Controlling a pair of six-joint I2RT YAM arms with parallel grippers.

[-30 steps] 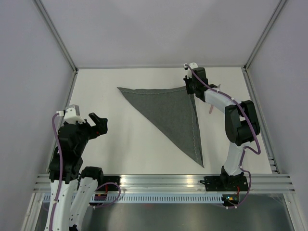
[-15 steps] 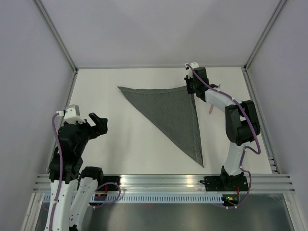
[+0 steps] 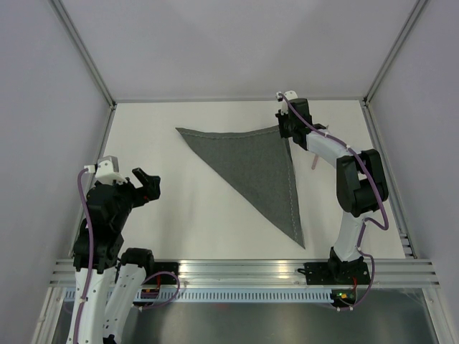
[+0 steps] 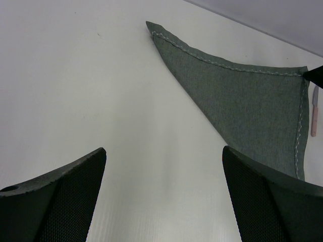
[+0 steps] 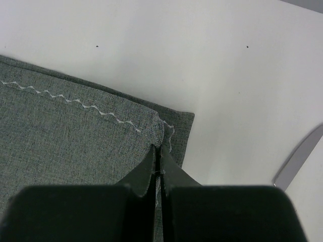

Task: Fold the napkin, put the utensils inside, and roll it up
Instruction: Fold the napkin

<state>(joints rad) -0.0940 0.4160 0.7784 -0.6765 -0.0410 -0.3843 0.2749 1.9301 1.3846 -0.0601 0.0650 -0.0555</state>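
Observation:
The dark grey napkin [image 3: 258, 168] lies folded into a triangle on the white table, with pale stitching along its edges. It also shows in the left wrist view [image 4: 252, 101] and the right wrist view [image 5: 65, 136]. My right gripper [image 3: 285, 130] is shut on the napkin's far right corner [image 5: 160, 132], pinching the cloth between its jaws. The slim pinkish knife [image 3: 315, 163] lies just right of the napkin, partly under the right arm; it also shows in the left wrist view [image 4: 314, 111] and the right wrist view [image 5: 300, 156]. My left gripper [image 3: 145, 185] is open and empty, left of the napkin.
The table [image 3: 193, 215] is walled by pale panels at the back and sides. A metal rail [image 3: 244, 269] runs along the near edge by the arm bases.
The right gripper has shifted very slightly right with the napkin corner. The left arm has not moved.

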